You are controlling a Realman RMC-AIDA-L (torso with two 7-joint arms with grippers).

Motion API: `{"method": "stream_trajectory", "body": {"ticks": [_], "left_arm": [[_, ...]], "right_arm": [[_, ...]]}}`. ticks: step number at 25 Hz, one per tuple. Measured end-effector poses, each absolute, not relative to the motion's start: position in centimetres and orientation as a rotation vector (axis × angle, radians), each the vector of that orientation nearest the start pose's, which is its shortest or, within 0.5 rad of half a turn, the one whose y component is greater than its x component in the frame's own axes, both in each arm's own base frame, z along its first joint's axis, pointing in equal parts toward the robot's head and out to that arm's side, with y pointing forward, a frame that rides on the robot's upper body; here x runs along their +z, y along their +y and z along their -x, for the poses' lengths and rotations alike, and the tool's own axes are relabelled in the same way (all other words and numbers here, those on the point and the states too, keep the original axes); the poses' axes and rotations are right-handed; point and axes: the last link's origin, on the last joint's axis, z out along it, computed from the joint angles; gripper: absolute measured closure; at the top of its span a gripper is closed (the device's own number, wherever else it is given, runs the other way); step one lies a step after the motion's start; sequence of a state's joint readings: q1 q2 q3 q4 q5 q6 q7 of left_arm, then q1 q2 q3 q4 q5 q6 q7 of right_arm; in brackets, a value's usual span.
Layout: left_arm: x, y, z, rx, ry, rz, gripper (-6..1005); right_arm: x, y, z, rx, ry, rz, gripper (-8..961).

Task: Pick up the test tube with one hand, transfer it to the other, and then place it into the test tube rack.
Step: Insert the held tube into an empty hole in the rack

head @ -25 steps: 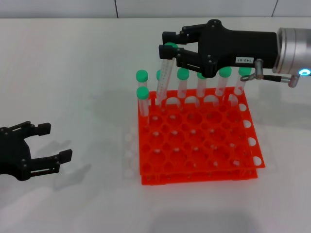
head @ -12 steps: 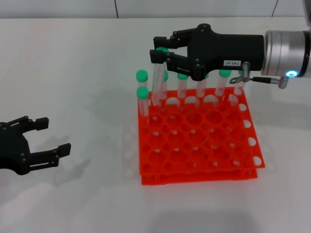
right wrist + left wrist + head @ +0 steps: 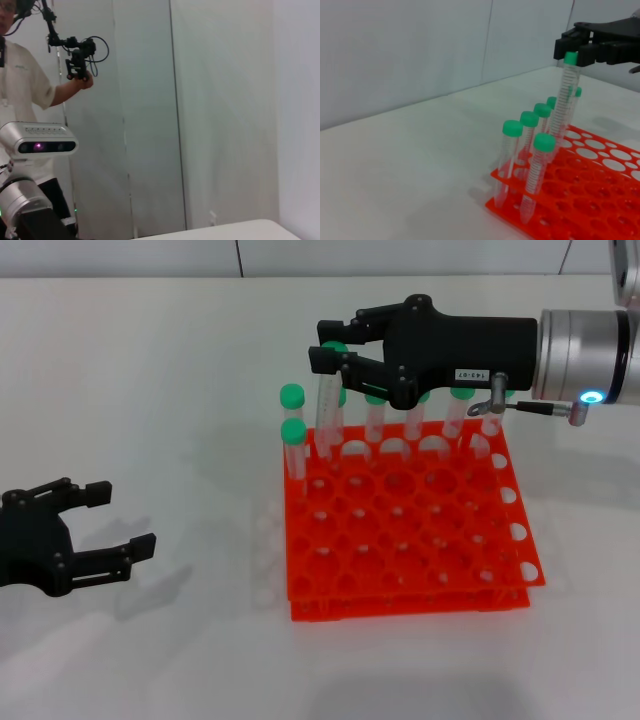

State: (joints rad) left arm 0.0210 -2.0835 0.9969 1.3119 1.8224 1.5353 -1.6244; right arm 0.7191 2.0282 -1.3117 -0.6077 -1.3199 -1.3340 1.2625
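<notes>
Green-capped clear plastic tubes (image 3: 292, 445) crowd the far row and far-left corner of the square orange-red plastic rack (image 3: 405, 535), blocking low passage there. The rack's near rows of holes stand unoccupied, reachable from above. The white table (image 3: 170, 390) left of the rack lies open.

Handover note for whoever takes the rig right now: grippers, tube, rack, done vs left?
Right gripper: shut on the test tube by its cap, over the rack's far left corner.
Left gripper: open, empty, low over the table, left of the rack.
Test tube rack: seven other tubes already stand along its far and left edges.
Done: pickup and transfer.
Left: the held tube's lower end is in or at a hole in the second row from the far edge; seat it, release, withdraw.
</notes>
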Motion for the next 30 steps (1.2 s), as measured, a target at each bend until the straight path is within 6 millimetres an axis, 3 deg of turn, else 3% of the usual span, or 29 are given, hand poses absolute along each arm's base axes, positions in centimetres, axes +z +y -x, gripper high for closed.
{"method": "stream_trajectory", "body": {"ticks": [30], "left_arm": [[6.2, 24.1, 29.7, -0.443, -0.675, 2.569, 124]], "right_arm": [[-4.0, 37.9, -14.7, 0.921, 0.189, 2.783, 698]]}}
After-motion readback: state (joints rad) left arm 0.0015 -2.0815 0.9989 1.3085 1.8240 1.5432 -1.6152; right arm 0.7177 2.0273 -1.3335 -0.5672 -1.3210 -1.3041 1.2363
